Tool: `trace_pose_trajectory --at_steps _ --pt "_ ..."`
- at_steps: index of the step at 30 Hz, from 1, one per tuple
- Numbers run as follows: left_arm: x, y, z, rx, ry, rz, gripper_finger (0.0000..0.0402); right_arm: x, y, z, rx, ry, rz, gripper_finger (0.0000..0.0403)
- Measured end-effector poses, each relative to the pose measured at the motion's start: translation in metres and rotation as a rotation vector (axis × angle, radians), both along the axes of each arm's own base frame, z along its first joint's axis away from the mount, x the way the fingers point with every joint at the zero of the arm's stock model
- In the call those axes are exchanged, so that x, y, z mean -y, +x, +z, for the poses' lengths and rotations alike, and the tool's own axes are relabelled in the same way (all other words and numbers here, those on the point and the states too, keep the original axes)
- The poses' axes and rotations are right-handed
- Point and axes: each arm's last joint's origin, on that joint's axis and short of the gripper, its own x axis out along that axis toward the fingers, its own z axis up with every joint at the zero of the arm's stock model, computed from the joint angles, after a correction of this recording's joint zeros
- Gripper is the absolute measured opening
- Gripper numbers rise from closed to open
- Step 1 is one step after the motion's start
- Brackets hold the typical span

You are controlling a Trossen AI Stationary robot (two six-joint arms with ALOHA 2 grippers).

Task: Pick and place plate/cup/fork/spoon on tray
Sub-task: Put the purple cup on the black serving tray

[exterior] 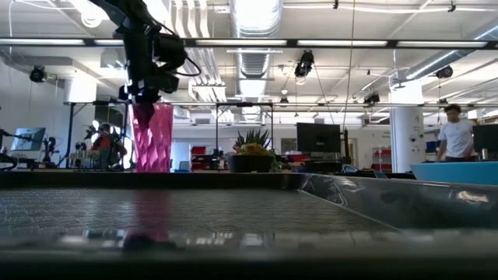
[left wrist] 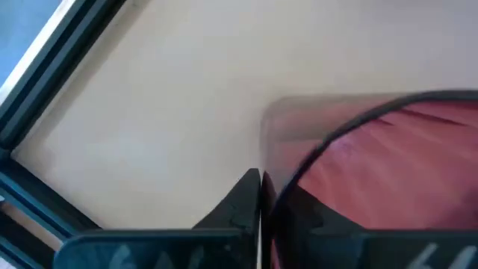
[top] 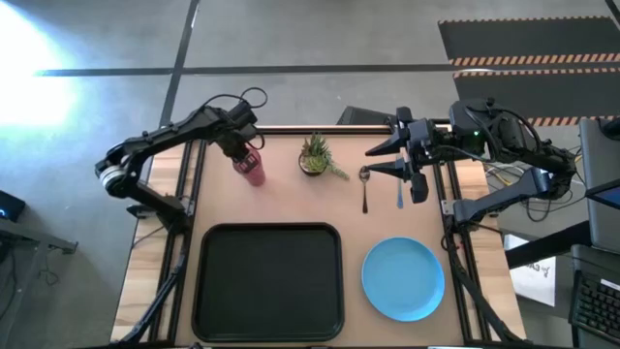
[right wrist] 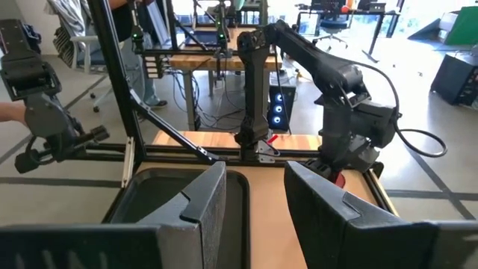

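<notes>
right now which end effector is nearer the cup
Left. The left end effector is right on the cup, its fingers closed over the rim on the table's left side. The right end effector is open, far across the table, beyond the potted plant.

The cup [top: 252, 170] is red, turning pinkish and see-through with a rippled, faceted surface in the low view. The tray [top: 268, 281] is plain black, and the plate [top: 403, 278] an even light blue. The fork [top: 399, 193] has a blue handle; the spoon [top: 364, 188] is dark metal. A small plant [top: 316, 155] shows spiky green leaves in a dark pot. The table [top: 291, 199] is pale tan wood (edged in dark framing). Both arms are dark. On the grey floor lie mats [top: 528, 58] striped in orange and black.
</notes>
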Motion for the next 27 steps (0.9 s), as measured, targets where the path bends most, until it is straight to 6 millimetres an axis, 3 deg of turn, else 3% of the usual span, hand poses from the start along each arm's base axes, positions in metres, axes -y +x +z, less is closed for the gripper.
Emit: trace_pose_trajectory --at_steps 5,9,17,21,27 --pt "0.011 -0.009 0.02 -0.043 -0.029 -0.026 0.0001 0.001 0.0 -0.001 -0.006 -0.005 -0.023 0.0128" --pt "0.026 -0.021 0.054 -0.027 -0.027 -0.041 0.0001 0.001 -0.001 -0.004 -0.042 -0.014 -0.023 0.0128" --pt "0.075 -0.05 0.116 0.239 -0.045 -0.061 0.0001 0.001 -0.002 -0.011 -0.112 -0.01 -0.024 0.0127" --pt "0.103 -0.075 0.128 0.222 -0.1 -0.022 0.0 0.001 -0.002 -0.011 -0.114 -0.005 -0.032 0.0127" --pt "0.131 -0.09 0.134 0.316 -0.141 -0.003 0.0 0.002 -0.002 -0.011 -0.115 -0.011 -0.051 0.0127"
